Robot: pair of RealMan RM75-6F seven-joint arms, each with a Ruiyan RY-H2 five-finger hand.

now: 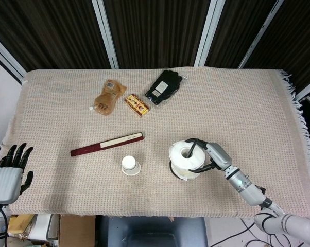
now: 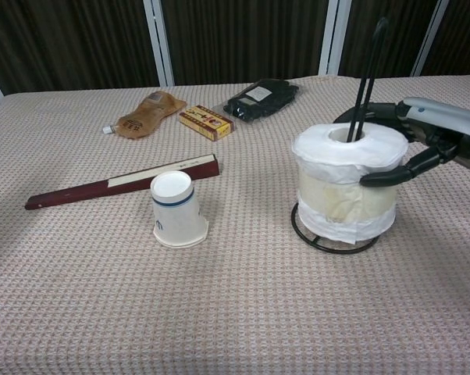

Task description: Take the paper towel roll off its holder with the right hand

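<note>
Your left hand [image 1: 8,175] hangs at the worktop's [image 1: 247,113] edge, fingers spread and holding nothing, well apart from everything. An upturned paper cup [image 2: 176,209] sits nearer your right hand. That right hand [image 2: 422,144] grips the paper towel roll [image 2: 347,181], raised slightly above the ring base of its holder [image 2: 364,78], rods still through the core.

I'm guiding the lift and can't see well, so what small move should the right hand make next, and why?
Probably keep lifting straight up. The right hand grips the roll, which sits raised with the holder ring bare beneath it, yet the rod passes through its core and stands well above it. A sideways pull would likely catch the rod and tip the holder.
</note>
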